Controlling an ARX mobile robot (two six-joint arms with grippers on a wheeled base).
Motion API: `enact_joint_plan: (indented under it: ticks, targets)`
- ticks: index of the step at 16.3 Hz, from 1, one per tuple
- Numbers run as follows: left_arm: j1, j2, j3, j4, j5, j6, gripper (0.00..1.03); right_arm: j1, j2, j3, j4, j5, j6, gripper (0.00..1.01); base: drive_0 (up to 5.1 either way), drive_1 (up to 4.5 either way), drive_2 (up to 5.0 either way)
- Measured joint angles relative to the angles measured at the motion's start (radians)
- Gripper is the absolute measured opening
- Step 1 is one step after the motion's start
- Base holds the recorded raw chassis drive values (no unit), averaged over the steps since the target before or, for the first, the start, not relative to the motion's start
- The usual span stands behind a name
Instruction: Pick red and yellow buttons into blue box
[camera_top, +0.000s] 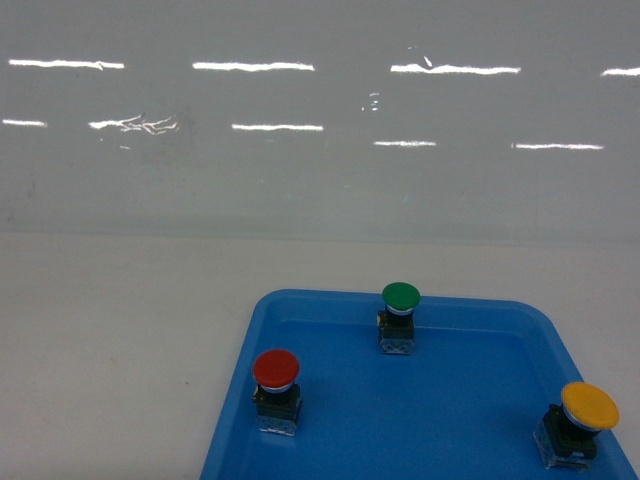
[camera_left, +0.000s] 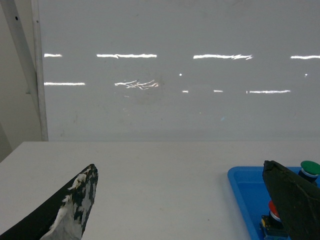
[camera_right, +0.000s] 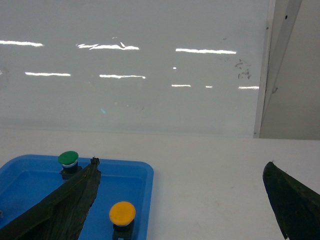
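Sitting untouched in the shallow blue plastic tray, red-capped button and yellow-capped button await picking; both end effectors gape empty.

Glossy blue plastic tray, smooth shiny button caps, matt white table, glossy reflective wall panel.

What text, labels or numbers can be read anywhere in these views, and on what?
None readable in any view.
Red button, yellow button, green button: caps plain; any base markings too small to tell.
Blue tray: no print visible.
White table and glossy wall: only light reflections and smudges.
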Motion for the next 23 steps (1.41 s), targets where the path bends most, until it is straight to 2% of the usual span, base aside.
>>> enact_joint_plan:
  ticks: [23]
  targets:
    - [0.000, 0.000, 0.000, 0.000, 0.000, 0.000, 0.98, 0.000, 0.000, 0.000, 0.000, 0.000, 0.000, 0.98, 0.0, 0.00, 0.0]
